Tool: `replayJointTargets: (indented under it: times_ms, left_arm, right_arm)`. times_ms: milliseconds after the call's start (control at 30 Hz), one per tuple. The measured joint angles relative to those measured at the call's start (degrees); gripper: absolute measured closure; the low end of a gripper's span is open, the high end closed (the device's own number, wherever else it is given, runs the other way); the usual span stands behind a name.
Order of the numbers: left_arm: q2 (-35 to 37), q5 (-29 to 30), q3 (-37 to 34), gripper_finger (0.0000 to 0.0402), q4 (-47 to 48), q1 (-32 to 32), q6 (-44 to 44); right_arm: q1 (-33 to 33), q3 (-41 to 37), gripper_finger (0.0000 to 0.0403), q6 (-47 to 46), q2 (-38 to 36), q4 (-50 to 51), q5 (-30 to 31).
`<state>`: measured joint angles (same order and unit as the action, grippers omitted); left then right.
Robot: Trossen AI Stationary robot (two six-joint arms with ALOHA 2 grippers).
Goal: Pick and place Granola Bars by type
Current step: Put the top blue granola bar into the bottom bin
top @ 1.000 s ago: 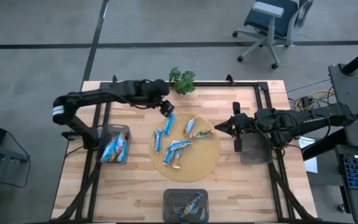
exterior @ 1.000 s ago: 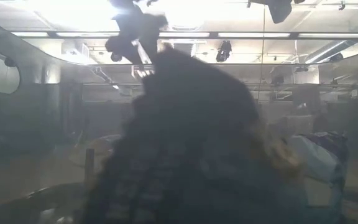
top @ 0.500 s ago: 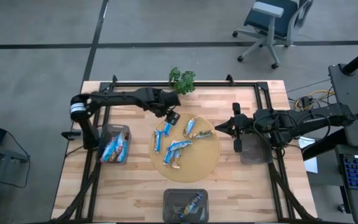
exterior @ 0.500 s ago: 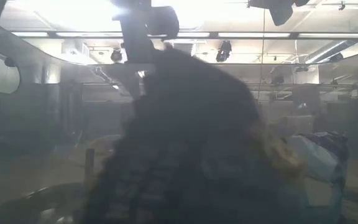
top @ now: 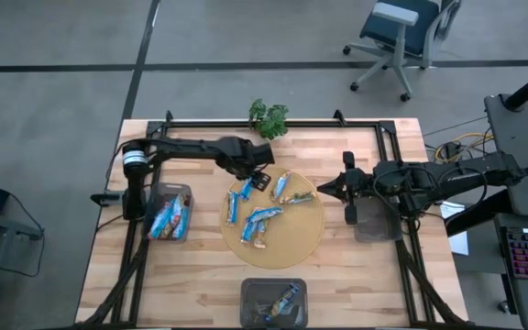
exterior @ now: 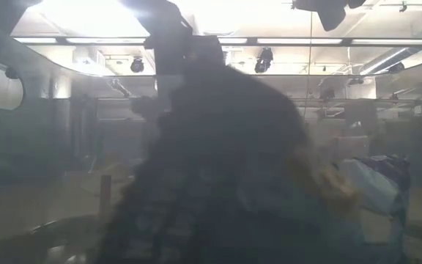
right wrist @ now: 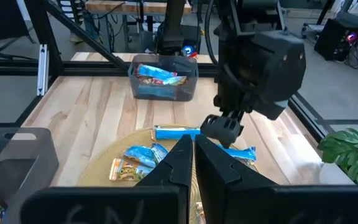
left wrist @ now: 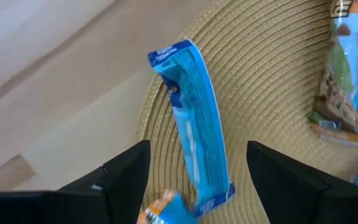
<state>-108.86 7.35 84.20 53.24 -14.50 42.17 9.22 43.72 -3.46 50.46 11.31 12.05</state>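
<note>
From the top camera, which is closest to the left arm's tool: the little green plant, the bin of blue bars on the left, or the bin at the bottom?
From the left tool:
1. Small green leafy plant, at the table's far edge.
2. Grey rectangular bin of blue bars, left side.
3. Grey rectangular bin, near edge, farthest.

The left arm reaches from the table's left side across its far half toward the middle, wrist bent downward. The left gripper (top: 259,179) hangs there with its two dark fingers (left wrist: 126,177) spread wide apart, pointing down, nothing between them. The right arm is held high along the table's right side, stretched toward the centre. The right gripper (top: 324,189) has its fingers (right wrist: 182,158) pressed together, empty.
</note>
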Motion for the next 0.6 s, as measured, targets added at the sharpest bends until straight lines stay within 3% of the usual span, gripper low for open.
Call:
replayJointTargets:
  times_ms: [600]
  left_arm:
    - [-5.2, 0.0, -0.1, 0.0152, -3.3, 0.0, 0.0]
  right_arm:
    - [0.0, 0.0, 0.0394, -0.4, 0.0, 1.0, 0.0]
